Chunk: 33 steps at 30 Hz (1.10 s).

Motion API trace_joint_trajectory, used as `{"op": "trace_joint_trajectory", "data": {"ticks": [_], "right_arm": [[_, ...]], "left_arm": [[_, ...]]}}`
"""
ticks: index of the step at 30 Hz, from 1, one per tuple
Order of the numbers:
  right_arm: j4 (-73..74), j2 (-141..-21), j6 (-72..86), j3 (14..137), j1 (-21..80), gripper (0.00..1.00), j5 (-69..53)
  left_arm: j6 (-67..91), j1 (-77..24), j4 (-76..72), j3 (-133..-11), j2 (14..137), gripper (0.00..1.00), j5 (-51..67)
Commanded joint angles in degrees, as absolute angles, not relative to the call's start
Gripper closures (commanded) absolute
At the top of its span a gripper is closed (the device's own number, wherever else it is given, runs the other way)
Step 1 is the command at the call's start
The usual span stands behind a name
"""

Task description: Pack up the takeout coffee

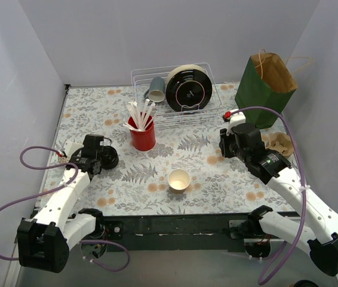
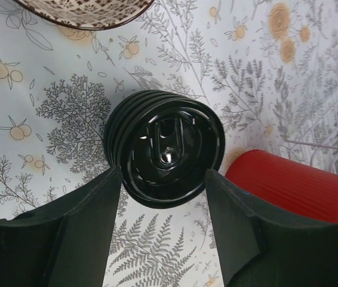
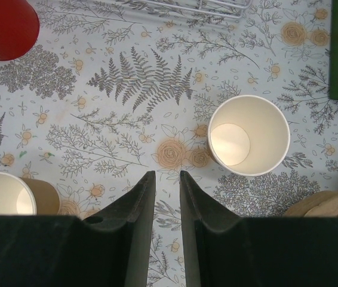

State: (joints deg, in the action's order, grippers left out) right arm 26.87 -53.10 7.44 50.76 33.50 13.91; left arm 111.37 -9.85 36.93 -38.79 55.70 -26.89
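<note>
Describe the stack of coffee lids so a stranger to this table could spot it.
On the floral tablecloth, find the red cup of straws before the wire rack. Left of it sits the stack of lids, just beyond the open jaws of the left gripper: the only ribbed black disc on the cloth.

Glossy black plastic lids (image 2: pixel 166 149); matt white paper cup (image 3: pixel 249 134); ribbed red holder (image 2: pixel 294 185).

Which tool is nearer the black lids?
Left. The left tool sits right at the black lids, just above them; the right tool hangs across the table, by the green bag.
</note>
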Motion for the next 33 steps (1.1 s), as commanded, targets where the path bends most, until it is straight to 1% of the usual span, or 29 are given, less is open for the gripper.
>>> {"op": "trace_joint_trajectory", "data": {"ticks": [1,16,25,31,33], "right_arm": [[25.75,-52.12,6.86,51.68,33.66,0.69,13.54],[26.63,-52.03,6.50,52.38,33.66,0.69,13.89],[26.72,-51.94,6.68,52.12,33.66,0.69,13.97],[27.07,-51.68,6.50,52.21,33.66,0.69,14.59],[27.07,-51.59,6.42,52.21,33.66,0.69,14.85]], "left_arm": [[112.15,-9.32,34.64,-36.48,57.13,0.45,-25.84],[111.18,-8.88,31.29,-34.10,59.59,0.57,-25.66],[111.10,-8.88,31.64,-34.10,60.03,0.73,-24.87],[111.45,-8.88,32.61,-34.45,60.38,0.73,-24.43],[111.36,-8.88,32.52,-34.36,60.21,0.75,-24.26]]}}
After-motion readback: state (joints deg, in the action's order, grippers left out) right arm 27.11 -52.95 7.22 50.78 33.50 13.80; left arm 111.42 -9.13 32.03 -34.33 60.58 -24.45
